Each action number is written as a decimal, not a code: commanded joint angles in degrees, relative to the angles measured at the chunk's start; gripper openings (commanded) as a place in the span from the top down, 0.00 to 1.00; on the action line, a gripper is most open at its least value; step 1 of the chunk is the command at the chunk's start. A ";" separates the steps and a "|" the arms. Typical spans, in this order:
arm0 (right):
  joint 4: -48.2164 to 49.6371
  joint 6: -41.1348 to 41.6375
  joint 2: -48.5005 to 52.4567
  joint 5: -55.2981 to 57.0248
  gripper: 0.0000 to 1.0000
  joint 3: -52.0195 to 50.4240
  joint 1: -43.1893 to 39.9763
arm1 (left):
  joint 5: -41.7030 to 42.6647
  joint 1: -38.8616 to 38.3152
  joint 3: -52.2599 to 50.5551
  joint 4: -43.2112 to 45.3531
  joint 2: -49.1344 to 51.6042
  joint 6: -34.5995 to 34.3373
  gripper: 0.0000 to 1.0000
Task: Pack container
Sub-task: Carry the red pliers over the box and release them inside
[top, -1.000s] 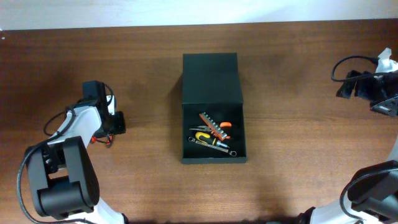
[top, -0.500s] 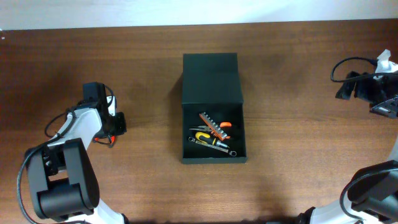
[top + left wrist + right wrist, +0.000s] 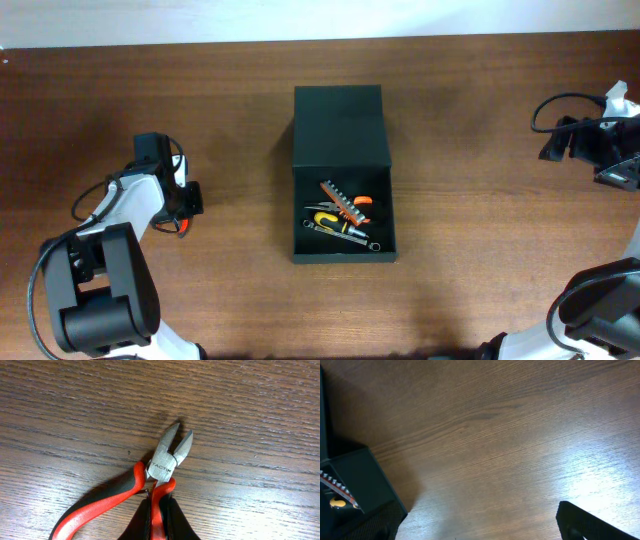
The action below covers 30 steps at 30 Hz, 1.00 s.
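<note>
My left pincer (image 3: 158,516) is clenched on one red handle of the cutters (image 3: 167,457). Their steel nose points away over the wooden table (image 3: 75,400), and the other handle splays free to the side. The dark green box (image 3: 340,125) sits mid-table, well apart from me, its flap open and hand tools (image 3: 340,215) inside. My right pincer (image 3: 565,140) hangs near the right edge, and I cannot tell whether it is clenched.
</note>
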 commanded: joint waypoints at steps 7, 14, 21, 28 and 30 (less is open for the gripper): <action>0.11 0.44 0.09 -0.70 0.01 -0.42 -0.20 | -2.01 0.04 -0.20 -7.02 4.76 0.66 0.98; 0.09 0.44 0.09 -0.70 0.01 -0.42 -0.20 | 3.69 -4.83 17.49 -23.71 3.08 5.01 0.98; -0.09 0.44 0.09 -0.72 0.01 -0.42 -0.20 | 3.96 -15.76 37.29 -34.97 1.64 10.45 0.98; -0.11 0.44 0.09 -0.72 0.01 -0.42 -0.20 | 4.94 -31.06 48.19 -38.47 1.64 21.27 0.98; -0.22 0.44 0.09 -0.72 0.01 -0.42 -0.20 | 4.94 -35.74 48.35 -38.60 1.64 26.49 0.98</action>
